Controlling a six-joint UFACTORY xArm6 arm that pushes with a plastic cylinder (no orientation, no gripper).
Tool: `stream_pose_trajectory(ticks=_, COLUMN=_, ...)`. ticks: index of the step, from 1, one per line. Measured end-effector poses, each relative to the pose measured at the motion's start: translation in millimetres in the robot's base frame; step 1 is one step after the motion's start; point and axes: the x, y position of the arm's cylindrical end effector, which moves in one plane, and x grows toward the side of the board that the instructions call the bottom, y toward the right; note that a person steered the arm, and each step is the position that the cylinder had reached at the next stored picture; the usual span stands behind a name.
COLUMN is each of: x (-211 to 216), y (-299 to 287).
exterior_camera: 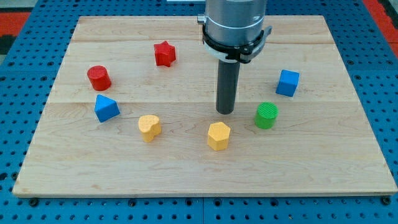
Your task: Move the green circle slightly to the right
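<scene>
- Green circle (266,115) on wooden counter (186,168), just right of my tip (225,112), near but apart.
- No gripper fitted: bare rod, holding nothing.
- Likely next: straight rightward push; yellow block (219,135) below tip, clear.

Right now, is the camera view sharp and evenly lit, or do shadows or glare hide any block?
Camera view: sharp, evenly lit, no glare; soft short shadows under blocks. My tip and the green circle at its right are crisp; the arm's upper part is cropped at the view's top.
</scene>
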Motion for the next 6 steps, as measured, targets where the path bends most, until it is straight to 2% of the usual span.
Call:
stream_pose_trajectory(ticks=2, x=7, y=80)
stream_pose_trajectory(ticks=4, x=-41, y=47)
stream_pose_trajectory(ticks=5, x=-60, y=53)
stream_pose_trajectory(ticks=6, x=-59, y=60)
